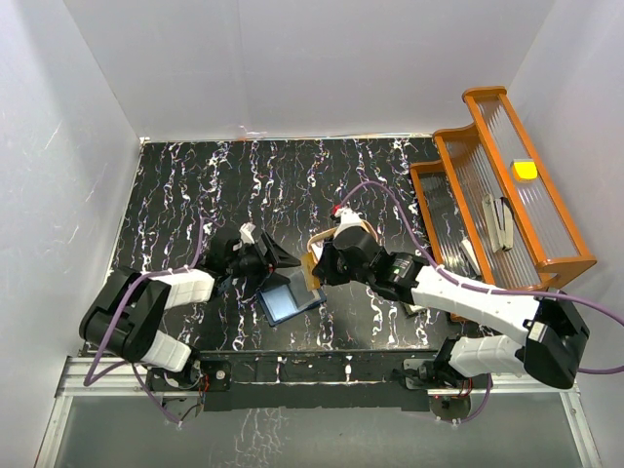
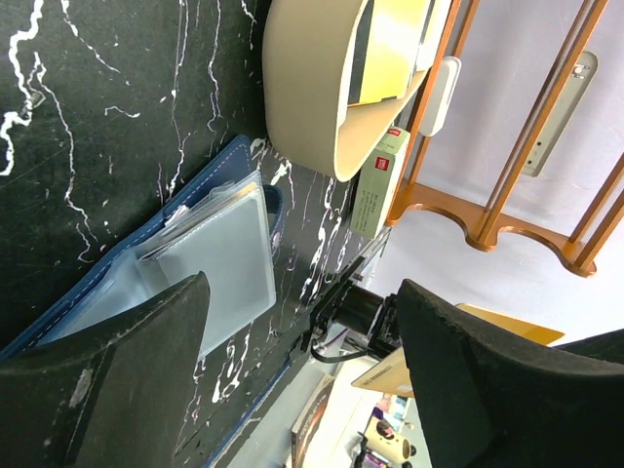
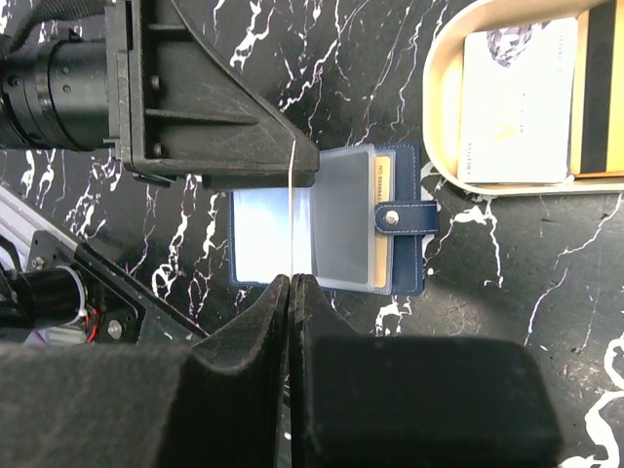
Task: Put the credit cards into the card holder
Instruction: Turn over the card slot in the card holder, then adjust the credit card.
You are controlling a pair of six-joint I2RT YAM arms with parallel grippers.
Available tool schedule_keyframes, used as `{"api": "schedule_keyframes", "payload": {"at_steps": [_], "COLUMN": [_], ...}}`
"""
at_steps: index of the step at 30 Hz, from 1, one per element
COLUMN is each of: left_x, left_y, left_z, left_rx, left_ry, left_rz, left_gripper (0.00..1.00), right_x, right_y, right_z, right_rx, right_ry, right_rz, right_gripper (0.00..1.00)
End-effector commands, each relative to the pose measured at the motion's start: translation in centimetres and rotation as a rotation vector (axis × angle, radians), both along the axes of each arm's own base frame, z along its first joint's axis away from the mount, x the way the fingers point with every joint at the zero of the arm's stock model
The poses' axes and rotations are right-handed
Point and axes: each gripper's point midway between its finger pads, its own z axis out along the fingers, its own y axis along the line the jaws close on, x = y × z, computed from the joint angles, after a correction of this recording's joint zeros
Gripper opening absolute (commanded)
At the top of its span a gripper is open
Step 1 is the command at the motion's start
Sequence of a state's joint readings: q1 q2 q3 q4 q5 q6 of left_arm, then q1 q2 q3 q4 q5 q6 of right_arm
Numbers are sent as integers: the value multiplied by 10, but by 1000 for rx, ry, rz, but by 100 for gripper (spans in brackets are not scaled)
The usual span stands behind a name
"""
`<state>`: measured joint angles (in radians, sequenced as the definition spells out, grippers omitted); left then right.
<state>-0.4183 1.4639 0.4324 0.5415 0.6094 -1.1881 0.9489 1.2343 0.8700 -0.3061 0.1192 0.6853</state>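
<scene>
The navy card holder (image 3: 331,219) lies open on the black marbled table, its snap tab (image 3: 405,216) to the right and clear sleeves showing; it also shows as the card holder (image 1: 291,297) and the card holder (image 2: 210,253). My right gripper (image 3: 292,278) is shut on a thin credit card (image 3: 292,195), seen edge-on and standing upright over the open holder. My left gripper (image 2: 304,292) hangs open just above the holder's left half, with nothing between its fingers. Another pale credit card (image 3: 512,102) lies in the tan tray (image 3: 439,107).
The tan tray (image 2: 312,88) sits just beyond the holder and also holds a yellow card with a black stripe. An orange stepped rack (image 1: 497,195) stands at the right of the table with a yellow item (image 1: 525,169) on top. White walls enclose the table.
</scene>
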Motion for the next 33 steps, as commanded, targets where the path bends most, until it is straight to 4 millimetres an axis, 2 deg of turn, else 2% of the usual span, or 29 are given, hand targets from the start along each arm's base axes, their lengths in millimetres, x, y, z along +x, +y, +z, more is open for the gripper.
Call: {"api": "schedule_keyframes", "payload": {"at_steps": [1,2,6,10,13,18,27,30,32,33], "left_x": [2,1,-1,-16,-27,-42,-55,-60,-62,-62], "left_y": [2,5,9,6,5,9,4,3,3,3], "left_z": [12,13,41,75,96,117,156,169,174,175], "left_rx": [38,60,70,-4,-44,-70,-182,-256,-279,-283], "left_ry": [-40,-46,-145,-218,-260,-292,-361,-372,-377,-374], "left_rz": [-10,-10,-31,-82,-120,-147,-190,-188,-187,-181], "left_gripper": [75,75,75,75,75,76,76,67,51,37], "right_x": [-3,-4,3,9,9,-8,-32,-33,-33,-34], "right_y": [12,13,7,5,7,23,21,21,21,21], "right_z": [16,15,9,16,33,80,120,121,119,118], "right_rx": [91,97,75,87,162,367,520,528,532,533], "right_ry": [-32,-23,2,2,1,-34,-61,-53,-48,-46], "right_rz": [40,43,-14,-23,-9,117,209,212,208,208], "right_gripper": [0,0,0,0,0,0,0,0,0,0]}}
